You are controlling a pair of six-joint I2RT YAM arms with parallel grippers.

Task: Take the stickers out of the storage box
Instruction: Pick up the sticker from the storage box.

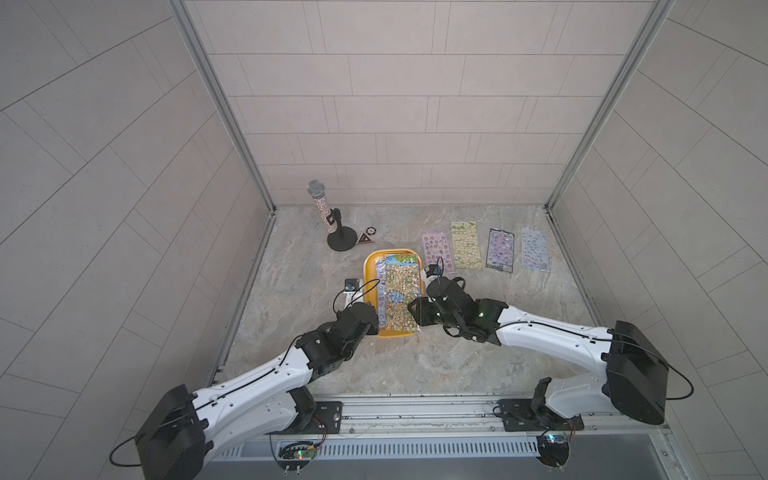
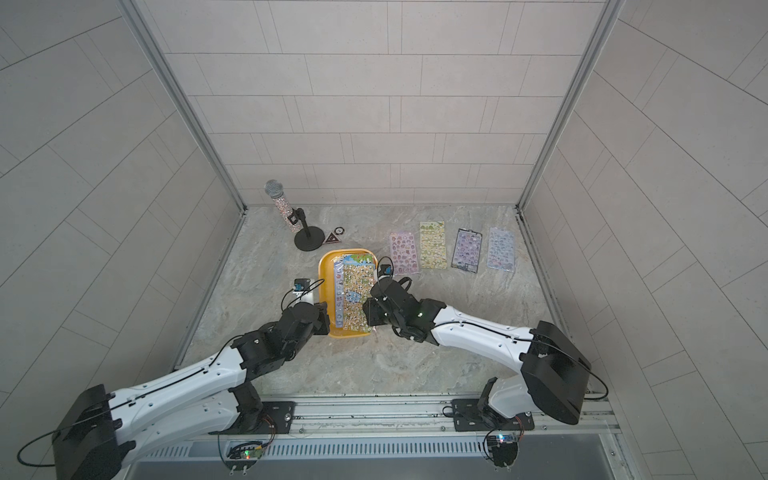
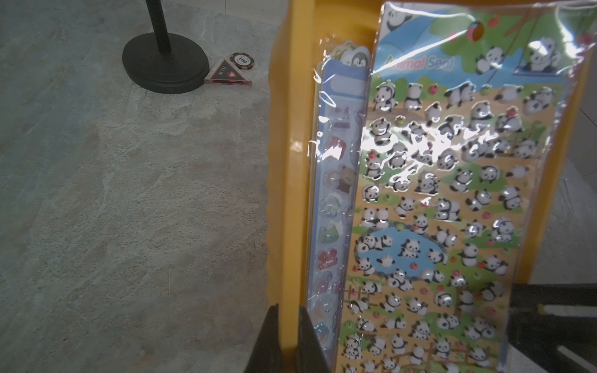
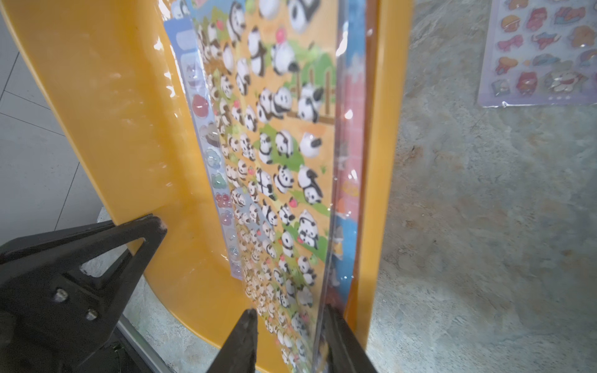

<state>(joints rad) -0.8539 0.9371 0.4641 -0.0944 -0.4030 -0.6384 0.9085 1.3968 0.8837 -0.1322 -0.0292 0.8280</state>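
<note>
Over the table point(image 1: 374, 365), both top views: storage box point(image 1: 371, 272) point(image 2: 325, 274) holds stickers point(image 1: 400, 297) point(image 2: 353, 299), long axes pointing at the back wall; four sheets point(image 1: 466, 249) lie to its right.
Left wrist: your left gripper point(image 3: 288, 310) clamps the storage box wall point(image 3: 290, 161); bare table alongside.
Right wrist: your right gripper point(image 4: 289, 310) stands apart, astride the panda sheet point(image 4: 284, 145) edge.
</note>
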